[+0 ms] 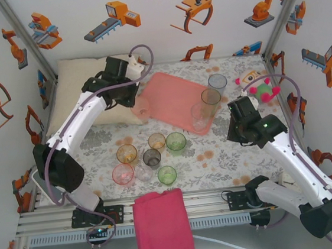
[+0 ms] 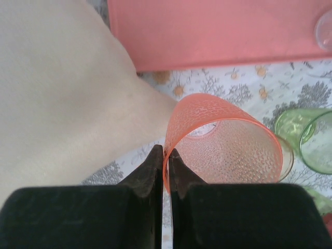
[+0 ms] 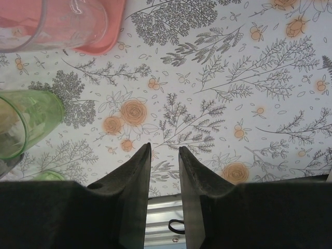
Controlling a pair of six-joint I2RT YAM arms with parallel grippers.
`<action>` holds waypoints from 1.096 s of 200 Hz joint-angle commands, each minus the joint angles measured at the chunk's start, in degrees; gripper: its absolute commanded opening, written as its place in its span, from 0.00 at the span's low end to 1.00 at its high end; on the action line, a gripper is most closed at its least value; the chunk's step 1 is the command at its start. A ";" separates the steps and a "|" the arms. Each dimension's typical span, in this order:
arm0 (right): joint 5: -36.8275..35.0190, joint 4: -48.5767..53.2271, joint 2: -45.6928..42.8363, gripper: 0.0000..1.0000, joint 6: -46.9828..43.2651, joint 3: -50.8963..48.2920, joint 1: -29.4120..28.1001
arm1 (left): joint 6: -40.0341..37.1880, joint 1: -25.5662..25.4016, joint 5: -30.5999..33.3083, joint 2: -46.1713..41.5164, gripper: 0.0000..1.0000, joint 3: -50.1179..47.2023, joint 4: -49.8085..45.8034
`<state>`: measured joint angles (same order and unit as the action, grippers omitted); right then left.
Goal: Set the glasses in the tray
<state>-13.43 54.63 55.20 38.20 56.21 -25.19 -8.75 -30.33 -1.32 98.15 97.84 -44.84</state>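
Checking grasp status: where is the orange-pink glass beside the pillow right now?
The orange-pink glass is left of centre in the top view, its rim pinched by the left tool, between the cream pillow and the tray.

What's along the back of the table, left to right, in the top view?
pillow → left pincer shut on a pink glass → tray → plush toy
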 commanded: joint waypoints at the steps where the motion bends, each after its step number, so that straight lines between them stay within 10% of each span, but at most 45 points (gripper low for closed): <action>1: -1.90 0.68 -0.07 0.30 1.09 -0.48 0.40 | -1.91 -0.58 -1.55 5.19 0.10 6.09 -1.39; 119: -4.85 6.82 -3.31 0.30 5.19 -0.96 0.40 | 0.03 -3.44 -8.77 40.12 0.10 51.84 -4.77; 219: -3.51 1.27 0.51 0.30 6.63 -2.82 0.40 | 0.36 -7.37 -8.78 45.16 0.12 52.80 4.66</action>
<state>-16.62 58.81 53.67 43.22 54.76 -25.15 -9.41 -37.58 -8.93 143.26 148.97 -43.40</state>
